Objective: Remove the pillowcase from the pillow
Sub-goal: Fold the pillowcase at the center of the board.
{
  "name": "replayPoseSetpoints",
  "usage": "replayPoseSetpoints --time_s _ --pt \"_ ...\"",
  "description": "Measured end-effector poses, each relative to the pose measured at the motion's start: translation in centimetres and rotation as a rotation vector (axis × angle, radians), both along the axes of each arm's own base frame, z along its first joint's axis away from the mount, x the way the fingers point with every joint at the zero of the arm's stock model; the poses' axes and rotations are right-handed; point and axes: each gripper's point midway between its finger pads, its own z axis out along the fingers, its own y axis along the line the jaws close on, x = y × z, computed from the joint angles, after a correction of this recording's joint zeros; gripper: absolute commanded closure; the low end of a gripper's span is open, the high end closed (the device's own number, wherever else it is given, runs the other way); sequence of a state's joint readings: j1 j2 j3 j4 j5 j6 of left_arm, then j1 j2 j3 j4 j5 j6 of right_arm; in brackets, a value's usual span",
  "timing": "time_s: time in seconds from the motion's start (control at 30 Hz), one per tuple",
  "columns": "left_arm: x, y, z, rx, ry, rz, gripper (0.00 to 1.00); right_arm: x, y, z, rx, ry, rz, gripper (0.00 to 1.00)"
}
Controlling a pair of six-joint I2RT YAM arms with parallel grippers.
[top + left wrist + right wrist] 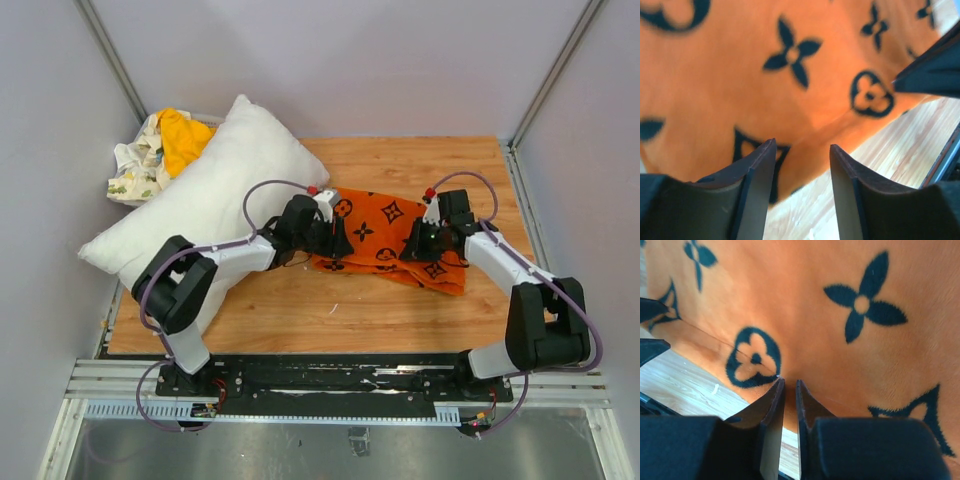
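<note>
Both arms bend inward and low over the table (300,310). The pillowcase (385,232) lies mostly flat mid-table, off the pillow (215,190) at rear left. We see the left gripper (338,240) with jaws partly apart at one end. The right gripper (412,247) is narrowed to a slit at the other hem. We cannot tell whether the right one pinches cloth.

Bright, even light; pillowcase (790,75) print blurred in wrist views.
</note>
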State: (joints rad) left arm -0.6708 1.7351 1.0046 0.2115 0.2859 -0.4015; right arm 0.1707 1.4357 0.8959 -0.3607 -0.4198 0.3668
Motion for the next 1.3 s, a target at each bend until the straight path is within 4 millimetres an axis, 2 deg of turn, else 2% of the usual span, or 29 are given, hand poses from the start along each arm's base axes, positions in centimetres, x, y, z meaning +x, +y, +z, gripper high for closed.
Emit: replayPoseSetpoints --time_s 0.03,0.13,0.2,0.27,0.33,0.4,0.43,0.53,0.6,0.67,0.73,0.83,0.93,1.0,1.1,1.3 --pt "-0.7 0.6 -1.1 0.021 0.023 0.003 0.38 -0.5 0.0 -0.5 0.0 0.011 0.002 0.84" --pt "-2.1 3.0 -3.8 0.081 0.076 0.033 0.37 -1.8 -0.1 -2.2 0.0 0.052 0.008 0.84" --pt "-2.3 4.6 -5.0 0.102 0.105 0.06 0.34 -2.4 0.0 -3.2 0.005 0.082 0.017 0.84" --pt "-1.8 6.9 -5.9 0.126 0.131 0.112 0.27 -2.8 0.1 -4.1 0.011 0.106 0.022 0.83" --pt "-1.1 9.9 -6.1 0.16 0.136 0.195 0.16 -3.1 0.2 -4.5 0.018 0.115 0.027 0.8" --pt "-0.6 12.0 -4.9 0.163 0.112 0.253 0.13 -3.0 0.3 -4.4 0.024 0.108 0.03 0.74" --pt "-0.4 12.3 -3.9 0.152 0.095 0.265 0.13 -2.9 0.3 -4.4 0.026 0.106 0.03 0.73" --pt "-0.2 11.9 -0.7 0.091 0.041 0.257 0.13 -2.9 0.4 -4.3 0.033 0.103 0.038 0.67" --pt "-0.2 11.2 0.2 0.053 0.041 0.239 0.13 -2.8 0.6 -4.1 0.039 0.099 0.042 0.59" --pt "-0.7 10.7 -0.3 0.031 0.076 0.227 0.13 -2.8 0.6 -4.0 0.042 0.097 0.044 0.47" --pt "-1.6 10.8 -1.6 0.031 0.126 0.224 0.13 -2.8 0.7 -3.8 0.045 0.095 0.043 0.35" --pt "-3.2 11.1 -4.2 0.046 0.212 0.221 0.13 -2.9 0.5 -2.8 0.042 0.072 0.039 0.26" --pt "-4.5 10.8 -5.9 0.033 0.289 0.2 0.16 -2.7 0.2 -1.5 0.029 0.029 0.03 0.23" --pt "-4.8 10.2 -6.3 0.003 0.318 0.184 0.17 -2.5 0.0 -0.7 0.022 0.003 0.024 0.22" --pt "-4.6 9.1 -6.0 -0.057 0.329 0.16 0.21 -2.2 -0.1 0.2 0.013 -0.022 0.016 0.22" --pt "-4.1 7.8 -6.4 -0.122 0.346 0.133 0.39 -2.4 -0.5 0.4 -0.004 -0.023 0.006 0.21"
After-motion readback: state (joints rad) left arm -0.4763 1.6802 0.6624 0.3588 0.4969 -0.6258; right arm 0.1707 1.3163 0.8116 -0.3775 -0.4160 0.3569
